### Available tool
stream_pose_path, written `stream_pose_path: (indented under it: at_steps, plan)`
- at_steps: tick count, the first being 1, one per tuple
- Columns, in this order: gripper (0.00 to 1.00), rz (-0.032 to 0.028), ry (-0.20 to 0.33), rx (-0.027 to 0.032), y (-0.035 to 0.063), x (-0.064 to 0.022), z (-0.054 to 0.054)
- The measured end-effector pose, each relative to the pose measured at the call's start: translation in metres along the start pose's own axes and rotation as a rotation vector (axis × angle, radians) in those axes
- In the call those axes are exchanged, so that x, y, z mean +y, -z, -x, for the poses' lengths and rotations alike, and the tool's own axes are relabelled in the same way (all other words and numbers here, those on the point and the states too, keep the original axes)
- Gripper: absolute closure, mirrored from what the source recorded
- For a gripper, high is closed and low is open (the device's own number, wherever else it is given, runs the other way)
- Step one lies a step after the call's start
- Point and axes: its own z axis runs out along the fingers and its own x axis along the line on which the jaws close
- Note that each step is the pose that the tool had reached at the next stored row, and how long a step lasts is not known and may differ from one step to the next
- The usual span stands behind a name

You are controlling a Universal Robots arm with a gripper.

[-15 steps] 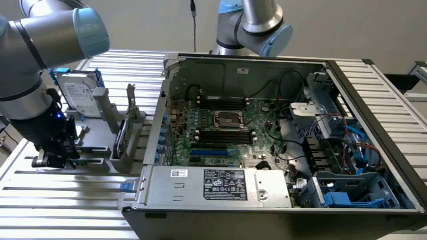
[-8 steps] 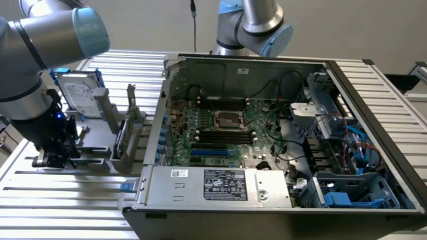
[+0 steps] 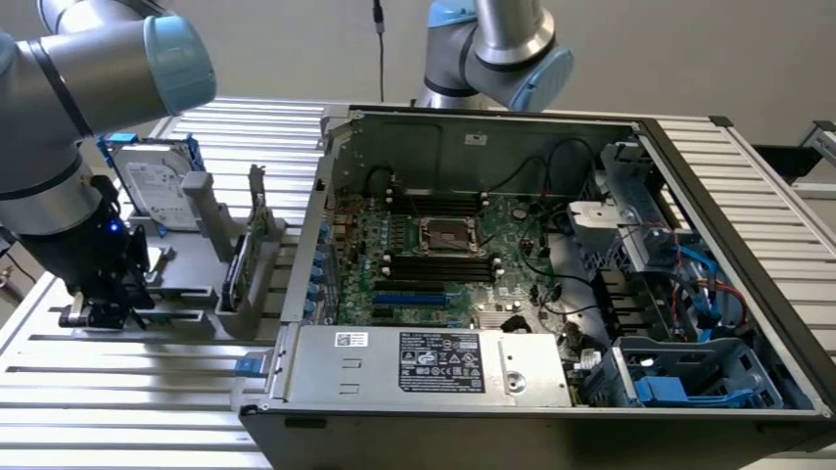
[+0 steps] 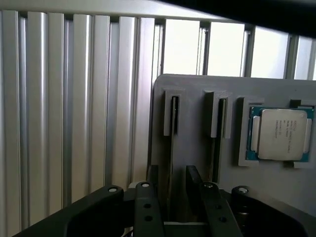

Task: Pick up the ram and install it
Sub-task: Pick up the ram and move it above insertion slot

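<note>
1. Black two-fingered gripper, at the end of a grey robot arm with pale blue joint caps. It is lowered onto the near end of the holder. The jaws are open and straddle the ram, with a gap showing on each side of it.
2. Long, thin ram, seen edge-on. It stands on edge in a narrow slot of the holder, between the fingertips.
3. Grey slotted plastic holder block, resting on the table.
4. Second thin dark stick, on edge in the neighbouring slot, just beside the ram's slot.
5. Square silver processor chip on a green base, lying flat in a recess of the holder beyond the second slot.
6. Ribbed aluminium table, bearing everything listed.
7. Silver hard drive in a blue frame, upright at the holder's far end.
8. Upright card with a metal bracket, on the holder's side nearest the case.
9. Open dark computer case, to the exterior view's right of the holder. It contains a green motherboard, black memory slots and a silver power supply box.
10. Second grey arm, behind the case.
</note>
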Motion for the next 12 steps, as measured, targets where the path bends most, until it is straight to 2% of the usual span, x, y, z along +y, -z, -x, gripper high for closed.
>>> stream_pose_path:
  at_steps: [3, 12]
  plan:
    - [0.64, 0.0039, -0.004, -0.0002, 0.0005, 0.0000, -0.0001]
    - [0.64, 0.0043, -0.006, -0.0005, 0.0028, -0.0001, -0.0004]
